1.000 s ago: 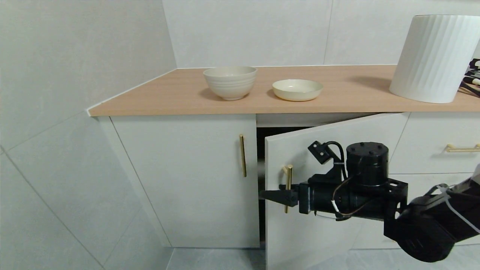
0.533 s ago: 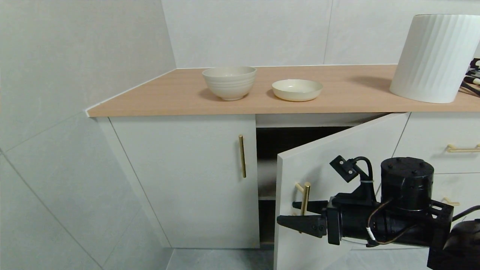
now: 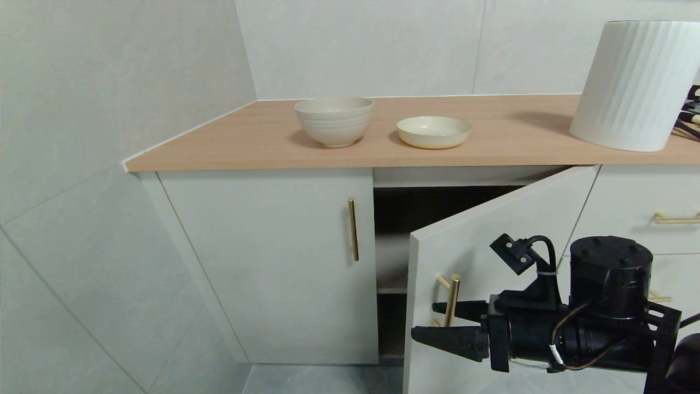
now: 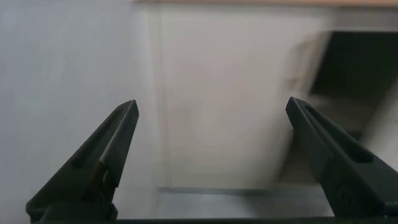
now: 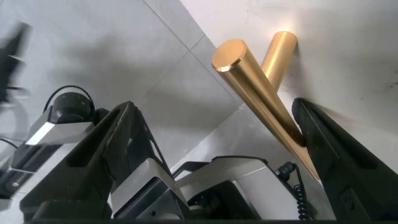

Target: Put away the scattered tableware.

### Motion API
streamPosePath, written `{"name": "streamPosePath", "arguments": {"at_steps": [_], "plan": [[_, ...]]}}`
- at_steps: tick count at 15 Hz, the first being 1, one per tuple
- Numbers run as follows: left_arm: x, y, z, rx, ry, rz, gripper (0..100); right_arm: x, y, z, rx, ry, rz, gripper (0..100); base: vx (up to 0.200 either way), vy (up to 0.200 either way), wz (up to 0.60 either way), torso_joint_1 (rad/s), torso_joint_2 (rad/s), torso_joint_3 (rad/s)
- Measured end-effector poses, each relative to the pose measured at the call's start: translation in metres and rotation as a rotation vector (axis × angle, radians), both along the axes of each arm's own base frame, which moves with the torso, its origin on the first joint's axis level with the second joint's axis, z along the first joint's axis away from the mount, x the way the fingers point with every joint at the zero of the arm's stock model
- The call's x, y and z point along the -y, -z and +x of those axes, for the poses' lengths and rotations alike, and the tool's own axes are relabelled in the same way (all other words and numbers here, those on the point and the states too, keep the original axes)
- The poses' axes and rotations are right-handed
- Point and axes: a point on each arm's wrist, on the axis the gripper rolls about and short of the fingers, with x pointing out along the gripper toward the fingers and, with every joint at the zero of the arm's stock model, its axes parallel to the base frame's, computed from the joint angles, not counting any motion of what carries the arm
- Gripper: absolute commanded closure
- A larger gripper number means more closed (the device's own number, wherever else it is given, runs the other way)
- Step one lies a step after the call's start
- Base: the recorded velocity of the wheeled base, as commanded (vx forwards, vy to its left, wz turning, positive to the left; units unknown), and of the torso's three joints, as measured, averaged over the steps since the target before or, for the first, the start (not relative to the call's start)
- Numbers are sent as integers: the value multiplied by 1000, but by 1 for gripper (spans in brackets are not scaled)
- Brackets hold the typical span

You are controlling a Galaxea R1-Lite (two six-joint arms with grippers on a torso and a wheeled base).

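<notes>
Two dishes, bowl [image 3: 334, 120] and plate [image 3: 433, 131] at its 3 o'clock, wait on the table [image 3: 246, 148]; the right hand [image 3: 424, 320], spread astride the handle [image 3: 452, 295] at 5 o'clock, seemingly must swing the cupboard door [image 3: 492, 230] wider.

Right tool [image 3: 447, 324] level, jaws apart; left tool [image 4: 212, 102] spread wide.

Bowl [image 3: 334, 120] L of dish [image 3: 433, 131], on counter [image 3: 246, 145].

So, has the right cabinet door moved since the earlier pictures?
Yes. The right cabinet door swung further open: its free edge is farther from the closed left door's handle, toward the robot's right.
</notes>
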Motion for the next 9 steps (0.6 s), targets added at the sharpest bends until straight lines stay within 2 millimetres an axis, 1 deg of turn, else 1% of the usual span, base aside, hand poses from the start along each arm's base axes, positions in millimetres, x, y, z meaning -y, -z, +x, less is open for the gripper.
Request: {"name": "streamPosePath", "arguments": {"at_steps": [1, 2, 3, 4, 5, 6, 7, 9], "plan": [[1, -17, 2, -21, 59, 5, 0, 0, 0, 0, -1, -1, 0, 0, 0, 0, 0, 0, 0, 0], [2, -36, 9, -60, 125, 9, 0, 0, 0, -1, -2, -2, 0, 0, 0, 0, 0, 0, 0, 0], [4, -53, 22, -103, 184, 11, 0, 1, 1, -1, -3, -3, -1, 0, 0, 0, 0, 0, 0, 0], [5, -68, 38, -149, 238, 12, 0, 1, 1, -1, -3, -4, -1, 0, 0, 0, 0, 0, 0, 0], [8, -81, 60, -198, 296, 9, 0, 1, 1, -2, -4, -4, -1, 0, 0, 0, 0, 0, 0, 0], [10, -90, 83, -245, 344, 6, 0, 1, 1, -2, -3, -4, -1, 0, 0, 0, 0, 0, 0, 0], [14, -94, 109, -300, 392, 2, 0, 1, 1, -2, -3, -5, -1, 0, 0, 0, 0, 0, 0, 0], [29, -89, 166, -414, 503, 1, 0, 1, 0, -2, -3, -5, -1, 0, 0, 0, 0, 0, 0, 0]]}}
